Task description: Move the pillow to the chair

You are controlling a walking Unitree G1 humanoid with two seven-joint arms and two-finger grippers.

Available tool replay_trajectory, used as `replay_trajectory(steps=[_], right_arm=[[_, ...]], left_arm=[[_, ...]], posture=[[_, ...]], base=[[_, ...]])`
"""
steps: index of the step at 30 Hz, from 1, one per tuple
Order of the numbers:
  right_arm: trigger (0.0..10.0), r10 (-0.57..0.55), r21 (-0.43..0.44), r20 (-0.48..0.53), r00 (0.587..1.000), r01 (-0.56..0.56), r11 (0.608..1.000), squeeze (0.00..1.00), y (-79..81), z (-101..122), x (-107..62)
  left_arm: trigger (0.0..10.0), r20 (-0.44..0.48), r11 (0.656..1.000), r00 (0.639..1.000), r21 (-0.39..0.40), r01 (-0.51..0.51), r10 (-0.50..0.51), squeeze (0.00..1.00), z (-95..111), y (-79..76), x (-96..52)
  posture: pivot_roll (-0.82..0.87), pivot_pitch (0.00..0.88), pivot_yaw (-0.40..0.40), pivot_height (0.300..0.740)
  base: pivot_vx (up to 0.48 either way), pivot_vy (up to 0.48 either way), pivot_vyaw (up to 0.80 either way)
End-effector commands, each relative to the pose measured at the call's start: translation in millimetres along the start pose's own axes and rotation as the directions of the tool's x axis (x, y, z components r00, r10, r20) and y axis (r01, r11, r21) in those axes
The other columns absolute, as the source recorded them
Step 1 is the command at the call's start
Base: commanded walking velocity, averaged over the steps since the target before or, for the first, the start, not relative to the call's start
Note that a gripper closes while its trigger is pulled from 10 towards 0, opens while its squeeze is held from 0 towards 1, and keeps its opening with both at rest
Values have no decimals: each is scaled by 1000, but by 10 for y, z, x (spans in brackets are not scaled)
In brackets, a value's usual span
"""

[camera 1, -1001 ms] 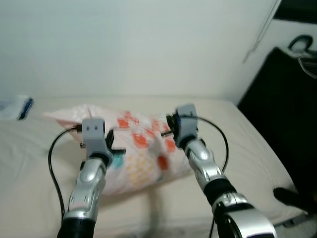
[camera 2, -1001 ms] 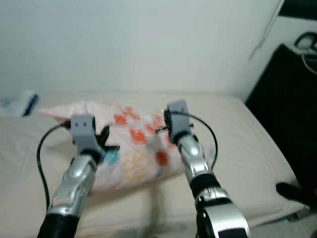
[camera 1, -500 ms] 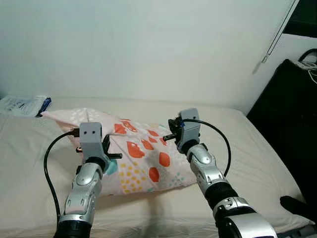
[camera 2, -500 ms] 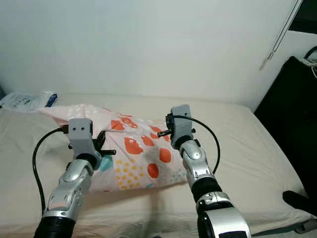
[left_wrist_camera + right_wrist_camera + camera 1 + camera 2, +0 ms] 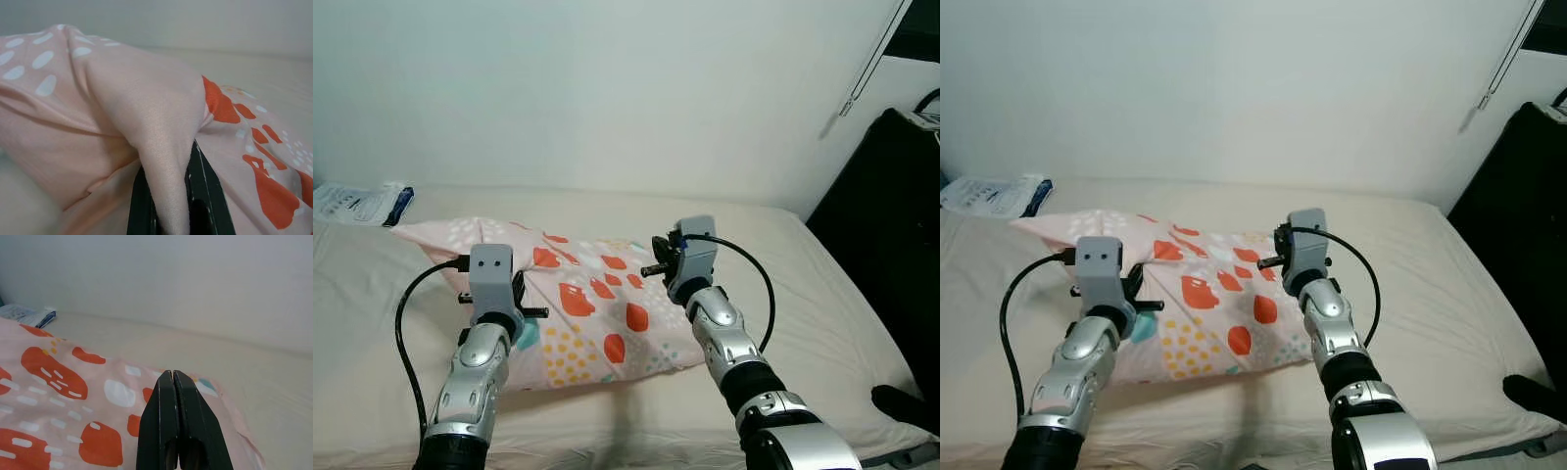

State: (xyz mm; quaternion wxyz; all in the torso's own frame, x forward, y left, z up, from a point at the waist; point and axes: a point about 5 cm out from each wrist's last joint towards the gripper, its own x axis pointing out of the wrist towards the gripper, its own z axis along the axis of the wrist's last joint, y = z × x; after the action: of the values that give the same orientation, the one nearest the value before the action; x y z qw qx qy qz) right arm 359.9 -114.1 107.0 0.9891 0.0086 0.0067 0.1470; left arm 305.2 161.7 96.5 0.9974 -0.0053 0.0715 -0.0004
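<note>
looking through the left eye view, i see the pillow (image 5: 578, 308) lying on the bed (image 5: 803, 294), its long axis running left to right across my front, one corner reaching toward the package (image 5: 357, 204) by the wall. my left gripper (image 5: 514, 305) sits at the pillow's near left side, my right gripper (image 5: 656, 266) over its right end, so the pillow lies between the two arms, about as close to one as to the other. a dark shape (image 5: 886, 245) stands on the right past the bed; i cannot tell whether it is the chair.

the right eye view gives the same layout, and both pairs of fingers are mostly hidden behind the wrist housings.

in the left wrist view, the fingers (image 5: 205, 196) are pinched on a fold of pink pillow cloth that bulges up between them, so i judge this side has a hold.

in the right wrist view, the fingers (image 5: 168, 426) are pressed together with no gap and nothing visible between them, the pillow's spotted cover just beyond and below. whether they touch the cloth is hard to make out.
</note>
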Motion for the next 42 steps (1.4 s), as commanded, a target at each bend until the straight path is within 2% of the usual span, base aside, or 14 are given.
replay_trajectory(steps=[1,12,15,21,22,23,24,26,27,28,36,37,38,42], right_arm=[[10000,-16,11,-36,999,17,1000,0,-34,-84,-38],[10000,-21,13,-48,999,22,1000,0,-49,-97,-36],[10000,-31,11,-55,998,32,999,0,-72,-96,-34],[10000,-40,7,-56,998,41,999,0,-88,-92,-34],[10000,-41,6,-57,998,42,999,0,-91,-92,-33],[10000,-42,5,-58,997,42,999,0,-95,-91,-33],[10000,-44,3,-59,997,44,999,0,-100,-90,-33],[10000,-45,1,-59,997,45,999,0,-105,-90,-34],[10000,-47,0,-60,997,47,999,0,-114,-88,-35],[10000,-51,-2,-60,997,51,999,0,-127,-85,-36],[10000,-56,-6,-64,996,56,998,0,-144,-80,-33],[10000,-56,-7,-66,996,55,998,0,-139,-82,-31],[10000,-55,-9,-69,996,54,999,0,-134,-85,-30],[10000,-54,-10,-73,996,53,999,0,-128,-91,-30]], left_arm=[[10000,19,1000,1000,24,16,-16,0,46,-50,18],[10000,-33,999,999,48,20,-19,0,-28,-39,26],[10000,-79,995,996,85,54,-47,0,-131,-60,0],[10000,-73,991,995,110,79,-71,0,-144,-63,-17],[4745,-74,989,994,118,87,-79,0,-148,-67,-16],[4745,-75,988,994,124,93,-84,0,-153,-70,-16],[4118,-78,988,993,125,94,-85,0,-161,-72,-16],[4118,-81,988,993,126,94,-84,0,-166,-73,-15],[2667,-82,987,993,126,100,-90,0,-168,-79,-14],[0,-80,987,992,117,111,-102,0,-166,-94,-11],[0,-76,987,991,107,117,-109,0,-156,-129,-3],[1255,-80,987,992,112,111,-103,0,-161,-128,-1],[9490,-86,987,993,126,95,-85,0,-171,-115,1],[10000,-98,986,994,153,63,-48,0,-191,-78,8]], posture=[[52,0,-112,740],[53,0,-120,740],[51,0,-119,740],[46,0,-119,740],[45,0,-119,740],[43,0,-119,740],[41,0,-119,740],[41,0,-119,740],[40,0,-119,740],[37,0,-122,740],[37,0,-126,740],[37,0,-127,740],[38,0,-127,740],[40,0,-128,740]], base=[[0,0,0],[0,0,0],[0,0,0],[0,0,0],[0,0,0],[0,0,0],[0,0,0],[0,0,0],[0,0,0],[0,0,0],[0,0,0],[0,0,0],[0,0,0],[0,0,0]])
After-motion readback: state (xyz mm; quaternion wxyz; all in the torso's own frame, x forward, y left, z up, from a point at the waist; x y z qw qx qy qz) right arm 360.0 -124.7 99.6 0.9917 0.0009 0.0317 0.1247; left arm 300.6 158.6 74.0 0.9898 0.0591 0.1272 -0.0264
